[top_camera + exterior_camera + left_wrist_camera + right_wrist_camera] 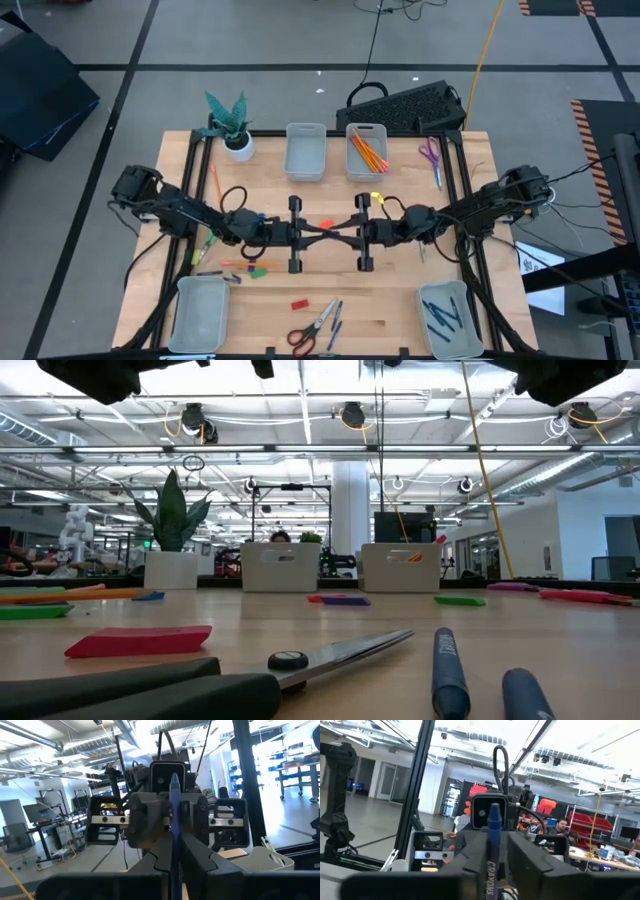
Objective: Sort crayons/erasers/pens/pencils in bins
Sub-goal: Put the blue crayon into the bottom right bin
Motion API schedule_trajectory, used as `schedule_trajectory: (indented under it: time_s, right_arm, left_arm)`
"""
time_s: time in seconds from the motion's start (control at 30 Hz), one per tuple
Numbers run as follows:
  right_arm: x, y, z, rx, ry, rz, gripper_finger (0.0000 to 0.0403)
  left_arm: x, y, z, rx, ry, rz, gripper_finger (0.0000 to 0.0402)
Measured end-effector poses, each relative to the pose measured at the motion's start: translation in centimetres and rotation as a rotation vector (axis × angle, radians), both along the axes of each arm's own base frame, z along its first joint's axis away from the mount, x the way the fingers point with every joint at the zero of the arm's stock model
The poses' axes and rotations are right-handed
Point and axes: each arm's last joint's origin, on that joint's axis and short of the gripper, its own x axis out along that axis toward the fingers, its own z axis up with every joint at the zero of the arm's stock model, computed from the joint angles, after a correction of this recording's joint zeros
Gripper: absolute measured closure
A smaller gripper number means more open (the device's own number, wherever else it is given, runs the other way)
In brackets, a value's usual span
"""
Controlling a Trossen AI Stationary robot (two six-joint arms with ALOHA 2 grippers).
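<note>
Over the pale wooden table (400, 300), the left gripper (318, 232) and the right gripper (337, 232) meet tip to tip at centre. Orange pencils (367, 152) lie in a far translucent grey-blue bin (367, 176); dark blue crayons lie in the near right bin (450, 342).

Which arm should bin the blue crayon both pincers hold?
Probably right: the left pincer and right pincer both grip the crayon mid-table, and an empty bin lies on the left's side; the right's near bin holds crayons.
</note>
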Motion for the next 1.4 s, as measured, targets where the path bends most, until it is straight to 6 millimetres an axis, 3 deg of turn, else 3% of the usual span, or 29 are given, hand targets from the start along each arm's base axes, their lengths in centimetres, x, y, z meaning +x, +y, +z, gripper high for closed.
schedule_trajectory:
  time_s: [0.07, 0.23, 0.37, 0.5, 0.67, 0.83, 0.97, 1.1, 1.27, 1.4]
  right_arm:
    - [0.0, 0.0, -0.1, -0.002, 0.007, -0.001, 0.0382]
    - [1.0, 0.3, 0.8, 0.003, 0.082, -0.001, 0.0384]
    - [1.1, 0.8, 2.2, -0.03, 0.263, -0.084, 0.0384]
    - [-0.5, 1.2, 3.9, -0.049, 0.515, -0.172, 0.0384]
    - [-3.1, 2.4, 6.3, 0.031, 0.859, -0.356, 0.0384]
    - [-5.4, 4.1, 7.9, 0.331, 1.215, -0.469, 0.0384]
    - [-6.7, 6.4, 6.4, 0.61, 1.616, -0.51, 0.0384]
    - [-9.7, 9.7, 4.0, 0.807, 2.019, -0.6, 0.0384]
    - [-13.3, 13.6, 0.9, 0.871, 2.072, -0.658, 0.0384]
    - [-14.9, 14.9, -2.8, 0.881, 2.049, -0.646, 0.0381]
  left_arm:
    - [0.0, 0.0, 0.0, 0.001, 0.0, 0.001, 0.0378]
    - [-0.4, -0.3, 0.4, 0.001, 0.02, 0.061, 0.0355]
    - [-1.9, -0.8, 1.4, 0.024, 0.141, 0.165, 0.0283]
    - [-4.9, -1.5, 2.8, 0.024, 0.302, 0.237, 0.0207]
    - [-7.3, -2.0, 1.6, -0.053, 0.519, 0.258, 0.0151]
    - [-7.4, -1.9, -1.2, -0.146, 0.57, 0.311, 0.0139]
    - [-7.2, -1.5, -2.6, -0.192, 0.563, 0.355, 0.0147]
    - [-7.0, -1.4, -3.1, -0.21, 0.576, 0.367, 0.0156]
    - [-7.4, -2.8, -2.6, -0.177, 0.573, 0.306, 0.0162]
    - [-7.4, -5.4, -1.3, -0.188, 0.577, 0.212, 0.0168]
